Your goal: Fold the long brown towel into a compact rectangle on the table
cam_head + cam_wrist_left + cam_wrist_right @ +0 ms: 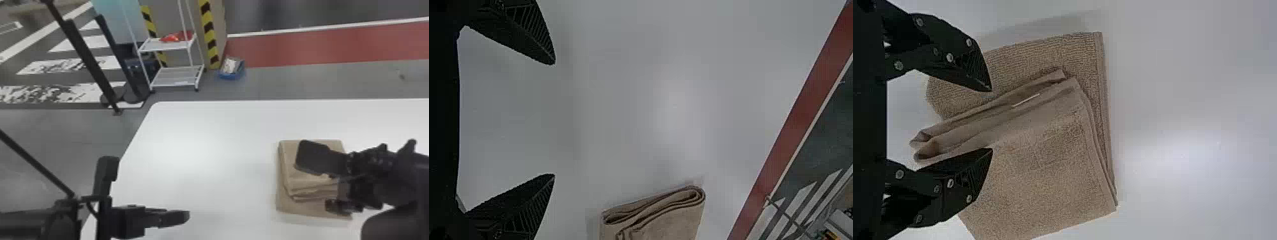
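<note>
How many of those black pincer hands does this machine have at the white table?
2. The left gripper is over the table, to the robot's left of the folded brown towel; the right gripper is over the towel. Both are open.

You've got a white counter (pixel 198 124), rounded far-left corner, soft glare on top. Grey floor (pixel 303 84) past its far edge, then a red band (pixel 319 48) and a white line (pixel 319 28) running across. Upper left for you: a two-tier white rack (pixel 174 76), red item (pixel 177 37) on its upper shelf. Yellow-black striped strips (pixel 209 30) run upright behind it, pale blue panel (pixel 123 22) to their left. Blue bin (pixel 232 76) sits on the floor just right of the rack, light-coloured contents. Far left you see broad white floor stripes (pixel 76 63), partly patchy.
</note>
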{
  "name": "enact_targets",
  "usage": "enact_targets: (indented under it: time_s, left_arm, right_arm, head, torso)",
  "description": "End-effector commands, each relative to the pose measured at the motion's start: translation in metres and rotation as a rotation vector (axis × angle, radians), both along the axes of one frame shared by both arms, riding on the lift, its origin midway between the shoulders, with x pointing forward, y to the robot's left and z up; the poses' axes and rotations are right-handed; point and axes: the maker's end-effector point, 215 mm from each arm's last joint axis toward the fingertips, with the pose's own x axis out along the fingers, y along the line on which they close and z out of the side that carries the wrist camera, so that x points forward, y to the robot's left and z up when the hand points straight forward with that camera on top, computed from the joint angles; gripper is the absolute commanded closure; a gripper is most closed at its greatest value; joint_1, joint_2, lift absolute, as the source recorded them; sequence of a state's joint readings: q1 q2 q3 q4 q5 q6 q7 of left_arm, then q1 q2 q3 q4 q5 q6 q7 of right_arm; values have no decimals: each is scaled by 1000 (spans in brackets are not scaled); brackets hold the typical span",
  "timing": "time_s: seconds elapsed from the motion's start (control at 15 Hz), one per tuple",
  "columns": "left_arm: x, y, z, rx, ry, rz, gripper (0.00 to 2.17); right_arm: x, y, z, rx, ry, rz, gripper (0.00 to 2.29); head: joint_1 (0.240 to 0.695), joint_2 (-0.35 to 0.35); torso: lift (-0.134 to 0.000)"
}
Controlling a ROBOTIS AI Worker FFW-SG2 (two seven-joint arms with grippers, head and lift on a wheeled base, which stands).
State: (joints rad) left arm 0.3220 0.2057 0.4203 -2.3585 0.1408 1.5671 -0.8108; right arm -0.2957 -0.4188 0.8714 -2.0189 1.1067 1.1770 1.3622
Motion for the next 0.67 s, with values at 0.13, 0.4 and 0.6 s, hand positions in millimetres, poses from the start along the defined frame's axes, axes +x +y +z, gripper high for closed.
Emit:
enact_targets:
  time_s: [0.13, 0.4, 0.6]
  left_arm:
    - [-1, -1, -1, -1, 6, -1, 76]
    - [-1, 0, -1, -2, 5, 1, 76]
    - [-1, 1, 0, -1, 4, 3, 76]
  right_arm:
    - [0, -1, -2, -6, 3, 3, 458]
    - [7, -9, -10, -42, 9, -12, 458]
    - [11, -5, -11, -42, 11, -12, 505]
  head:
    - [695, 262]
    - [695, 258]
    - [695, 249]
  torso:
    - [-124]
    - [-124]
    - [-124]
